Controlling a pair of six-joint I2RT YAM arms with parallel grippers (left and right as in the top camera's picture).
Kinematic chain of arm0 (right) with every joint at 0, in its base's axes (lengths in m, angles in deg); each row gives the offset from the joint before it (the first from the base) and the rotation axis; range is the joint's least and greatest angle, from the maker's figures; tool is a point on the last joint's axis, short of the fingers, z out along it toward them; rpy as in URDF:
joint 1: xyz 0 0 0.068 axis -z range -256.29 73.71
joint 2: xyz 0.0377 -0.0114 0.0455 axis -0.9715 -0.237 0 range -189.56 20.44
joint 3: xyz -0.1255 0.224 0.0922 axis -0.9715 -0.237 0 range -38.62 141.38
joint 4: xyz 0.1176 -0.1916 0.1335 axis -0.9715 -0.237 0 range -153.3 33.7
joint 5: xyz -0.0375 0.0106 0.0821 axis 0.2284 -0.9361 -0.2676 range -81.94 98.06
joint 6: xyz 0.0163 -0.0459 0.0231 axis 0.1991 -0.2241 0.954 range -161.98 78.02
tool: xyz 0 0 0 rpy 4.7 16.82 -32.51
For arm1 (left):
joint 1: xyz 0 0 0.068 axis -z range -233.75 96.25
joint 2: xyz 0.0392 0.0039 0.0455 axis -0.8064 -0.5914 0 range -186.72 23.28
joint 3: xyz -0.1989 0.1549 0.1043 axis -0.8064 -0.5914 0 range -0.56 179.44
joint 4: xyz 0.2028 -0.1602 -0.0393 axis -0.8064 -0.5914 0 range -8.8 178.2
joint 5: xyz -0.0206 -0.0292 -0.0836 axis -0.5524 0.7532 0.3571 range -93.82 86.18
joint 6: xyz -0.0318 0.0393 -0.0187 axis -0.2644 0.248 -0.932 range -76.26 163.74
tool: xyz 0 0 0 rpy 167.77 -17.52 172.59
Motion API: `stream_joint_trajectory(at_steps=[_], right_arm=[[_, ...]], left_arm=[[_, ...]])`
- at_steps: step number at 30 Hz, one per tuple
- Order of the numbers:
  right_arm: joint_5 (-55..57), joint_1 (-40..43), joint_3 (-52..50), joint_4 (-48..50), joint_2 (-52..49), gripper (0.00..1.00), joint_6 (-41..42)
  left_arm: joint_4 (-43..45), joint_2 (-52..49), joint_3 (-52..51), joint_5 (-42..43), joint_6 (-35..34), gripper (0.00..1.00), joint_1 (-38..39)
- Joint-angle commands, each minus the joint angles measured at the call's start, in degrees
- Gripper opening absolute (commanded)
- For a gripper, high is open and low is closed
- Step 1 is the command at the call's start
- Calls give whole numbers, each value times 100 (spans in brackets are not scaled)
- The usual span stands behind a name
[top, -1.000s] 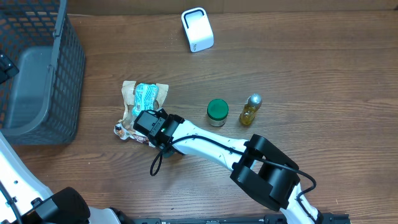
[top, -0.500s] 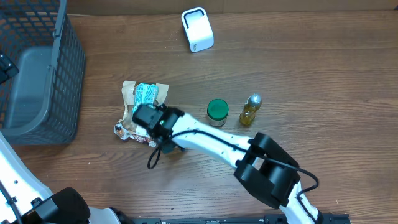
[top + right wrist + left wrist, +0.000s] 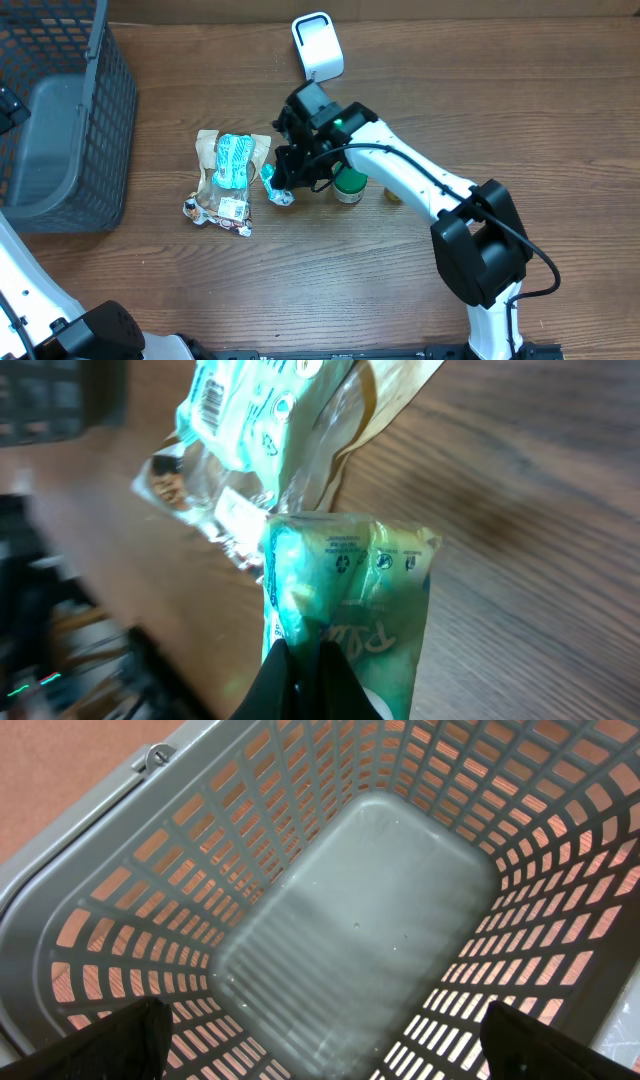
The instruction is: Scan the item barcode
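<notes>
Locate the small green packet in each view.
Overhead: green packet left of centre, under the right gripper, right of the pouch pile.
Left wrist: not in it; only the basket shows.
Right wrist: bottom centre, pinched in the jaws.
Shared landmark: the pouch pile, upper left in right wrist.

Overhead, we find the right arm [image 3: 410, 172] covering most of the small bottle [image 3: 393, 196] and part of the green-lidded jar [image 3: 351, 188], while the basket [image 3: 112, 120] runs off the left edge. At the right wrist, the print on the green packet [image 3: 350, 595] is too blurred for us to read.
</notes>
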Motion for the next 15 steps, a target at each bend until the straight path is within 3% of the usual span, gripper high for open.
stream_joint_trajectory(at_steps=[1,8,15], right_arm=[[-1130,70,-402,306,142,4,17],[-1373,85,-1274,1486,133,4,197],[-997,87,-1711,2039,131,4,341]], left_arm=[[4,-46,101,50,111,100,4],[4,-46,101,50,111,100,4],[4,-46,101,48,111,100,4]])
